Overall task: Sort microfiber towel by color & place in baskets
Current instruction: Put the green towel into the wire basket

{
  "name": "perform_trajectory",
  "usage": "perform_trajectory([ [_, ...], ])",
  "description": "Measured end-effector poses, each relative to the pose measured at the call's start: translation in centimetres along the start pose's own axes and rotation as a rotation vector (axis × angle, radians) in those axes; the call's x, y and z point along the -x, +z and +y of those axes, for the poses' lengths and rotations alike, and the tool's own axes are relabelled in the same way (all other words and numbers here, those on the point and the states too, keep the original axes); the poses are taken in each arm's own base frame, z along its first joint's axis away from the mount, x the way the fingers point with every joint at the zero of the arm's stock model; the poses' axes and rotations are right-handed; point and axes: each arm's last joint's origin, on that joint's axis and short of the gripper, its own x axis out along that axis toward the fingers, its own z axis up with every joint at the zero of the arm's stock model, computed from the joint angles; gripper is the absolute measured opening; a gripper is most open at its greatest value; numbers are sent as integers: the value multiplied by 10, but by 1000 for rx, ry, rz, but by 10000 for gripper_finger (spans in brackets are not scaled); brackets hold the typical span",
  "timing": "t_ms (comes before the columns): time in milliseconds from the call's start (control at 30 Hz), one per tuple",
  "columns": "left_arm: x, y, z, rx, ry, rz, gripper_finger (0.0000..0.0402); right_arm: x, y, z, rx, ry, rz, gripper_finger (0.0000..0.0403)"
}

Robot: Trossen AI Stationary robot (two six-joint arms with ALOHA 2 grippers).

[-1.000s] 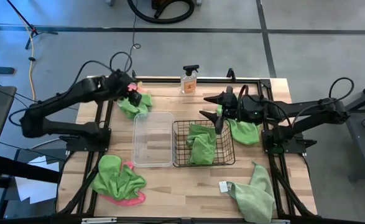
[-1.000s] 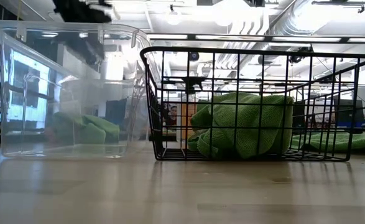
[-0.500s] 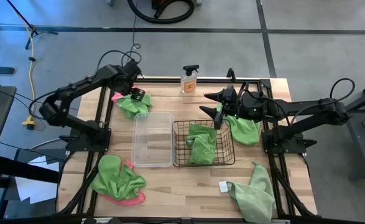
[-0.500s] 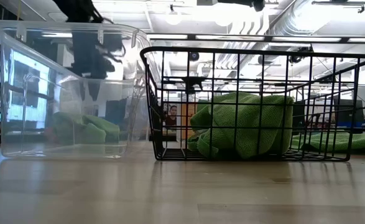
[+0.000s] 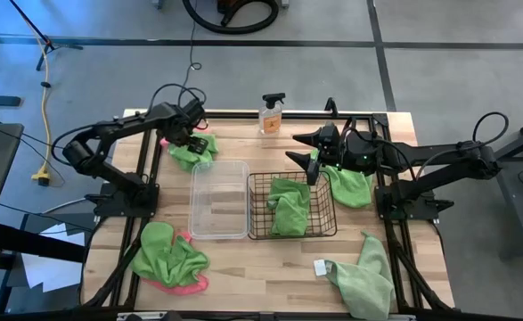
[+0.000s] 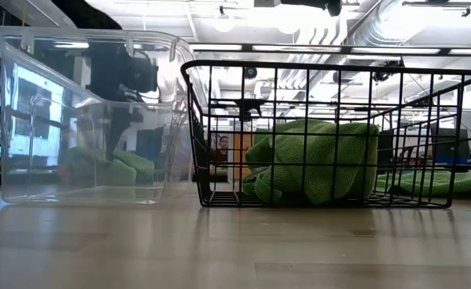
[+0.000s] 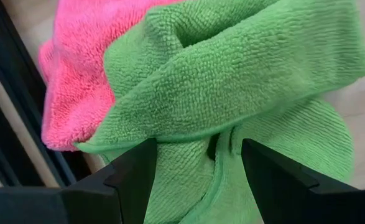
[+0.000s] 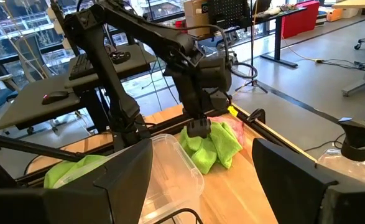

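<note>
Hovering partly open, the left gripper (image 7: 194,163) straddled a green towel (image 7: 232,81) directly beneath, pink towel (image 7: 76,68) alongside; the right gripper (image 5: 307,160), also open, waited above the wire-mesh basket (image 5: 325,234)

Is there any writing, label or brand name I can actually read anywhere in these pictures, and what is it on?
None can be read.
spray bottle: it carries a pale label, too small to read.
green towel: a small white tag at its corner, too small to read.
</note>
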Motion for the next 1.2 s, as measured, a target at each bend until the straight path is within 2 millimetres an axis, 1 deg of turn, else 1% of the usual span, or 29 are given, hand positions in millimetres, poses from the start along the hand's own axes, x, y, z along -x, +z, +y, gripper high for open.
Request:
perform_trajectory([
  [267, -9, -5, 0, 8, 10, -7, 225, 0, 0, 0, 0, 0, 0, 272],
  [367, -10, -6, 0, 8, 11, -6, 207, 0, 0, 0, 2, -1, 1, 272],
  [467, -6, -7, 1, 11, 3, -27, 160, 0, -1, 0, 6, -2, 8, 272],
  [533, -2, -7, 2, 4, -4, -46, 111, 0, -2, 0, 9, -4, 15, 272],
  [600, 3, -8, 4, -11, -12, -68, 54, 0, -2, 0, 10, -5, 18, 272],
  [633, 6, -9, 4, -13, -16, -80, 28, 0, -2, 0, 11, -5, 19, 272],
  [667, 9, -10, 5, -14, -20, -93, 15, 0, -2, -1, 12, -6, 20, 272],
  [700, 12, -11, 6, -14, -25, -106, 12, 0, -2, -1, 12, -6, 21, 272],
  [833, 25, -15, 11, 5, -46, -164, 4, 0, -2, -1, 12, -6, 21, 272],
  [933, 41, -18, 15, 25, -69, -228, 4, 0, -2, -1, 14, -6, 21, 272],
  [1200, 95, -23, 27, 70, -149, -448, 1, 0, -2, -1, 20, -6, 21, 272],
])
